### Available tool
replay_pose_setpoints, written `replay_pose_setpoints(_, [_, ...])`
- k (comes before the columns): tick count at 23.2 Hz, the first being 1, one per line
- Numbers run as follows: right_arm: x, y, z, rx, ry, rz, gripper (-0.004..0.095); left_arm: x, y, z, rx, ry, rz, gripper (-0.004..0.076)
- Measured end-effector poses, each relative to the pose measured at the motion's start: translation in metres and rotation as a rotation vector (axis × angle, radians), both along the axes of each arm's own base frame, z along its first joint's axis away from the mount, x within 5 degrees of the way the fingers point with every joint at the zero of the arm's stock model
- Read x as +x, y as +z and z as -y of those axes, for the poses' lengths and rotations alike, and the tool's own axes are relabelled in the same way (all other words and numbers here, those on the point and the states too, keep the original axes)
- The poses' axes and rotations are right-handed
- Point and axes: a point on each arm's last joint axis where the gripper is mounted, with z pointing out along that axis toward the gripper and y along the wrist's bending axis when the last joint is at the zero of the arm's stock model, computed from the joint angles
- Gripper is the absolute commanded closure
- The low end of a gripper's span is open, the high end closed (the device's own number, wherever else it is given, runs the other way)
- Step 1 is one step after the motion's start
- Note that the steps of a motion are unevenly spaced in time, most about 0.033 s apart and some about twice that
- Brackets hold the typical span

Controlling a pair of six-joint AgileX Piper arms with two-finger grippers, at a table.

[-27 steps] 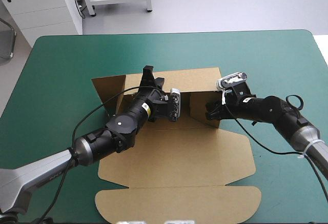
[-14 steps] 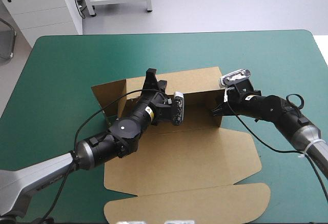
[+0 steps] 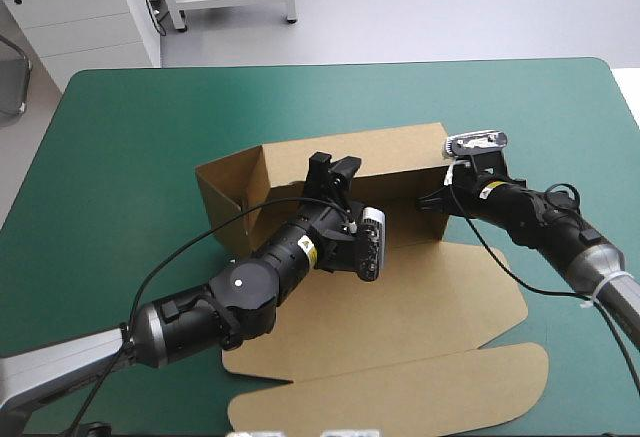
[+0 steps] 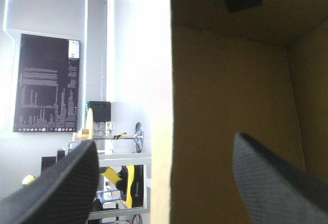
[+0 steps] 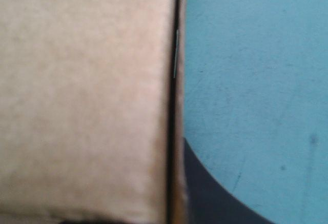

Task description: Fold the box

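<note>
Black fingers of my left gripper (image 3: 333,167) stand apart, in front of the upper panel of the brown cardboard box (image 3: 400,302). My right gripper (image 3: 432,203) is clamped on the box's right end wall, the board's edge tight against one finger (image 5: 205,203). I see the box mid-table on the teal-green cover (image 3: 120,127), back and left walls raised, with its broad lid panel and rounded flap (image 3: 400,402) flat towards the near edge.
</note>
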Motion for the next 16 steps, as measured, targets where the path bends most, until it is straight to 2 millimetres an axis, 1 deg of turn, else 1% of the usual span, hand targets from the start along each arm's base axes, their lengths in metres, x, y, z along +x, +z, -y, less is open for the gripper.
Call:
replay_pose_setpoints(2, [0.001, 0.000, 0.003, -0.010, -0.039, 0.005, 0.0916, -0.008, 0.009, 0.001, -0.017, 0.000, 0.018, 0.0162])
replay_pose_setpoints(4, [0.002, 0.002, 0.006, -0.022, -0.073, 0.007, 0.0917, -0.018, 0.018, 0.002, -0.037, -0.008, 0.034, 0.0229])
replay_pose_setpoints(5, [0.003, 0.002, 0.008, -0.034, -0.092, 0.006, 0.0917, -0.023, 0.022, 0.003, -0.047, -0.012, 0.040, 0.0394])
replay_pose_setpoints(6, [0.004, 0.005, 0.012, -0.072, -0.115, 0.004, 0.0917, -0.033, 0.031, 0.004, -0.073, -0.026, 0.050, 0.0507])
replay_pose_setpoints(7, [0.005, 0.007, 0.013, -0.080, -0.136, 0.001, 0.0918, -0.037, 0.036, 0.005, -0.086, -0.032, 0.053, 0.0630])
replay_pose_setpoints(8, [0.005, 0.008, 0.014, -0.089, -0.144, -0.004, 0.0923, -0.041, 0.040, 0.006, -0.100, -0.041, 0.055, 0.0732])
replay_pose_setpoints(9, [0.006, 0.010, 0.015, -0.095, -0.149, -0.001, 0.0928, -0.044, 0.043, 0.006, -0.112, -0.046, 0.054, 0.0707])
replay_pose_setpoints(12, [0.006, 0.012, 0.016, -0.102, -0.158, 0.001, 0.0928, -0.045, 0.053, 0.006, -0.155, -0.040, 0.033, 0.0704])
replay_pose_setpoints(14, [0.006, 0.012, 0.016, -0.107, -0.159, -0.003, 0.0928, -0.044, 0.058, 0.005, -0.196, -0.015, -0.029, 0.0704])
replay_pose_setpoints(16, [0.006, 0.012, 0.016, -0.107, -0.159, -0.003, 0.0928, -0.034, 0.068, -0.001, -0.235, 0.032, -0.108, 0.0704])
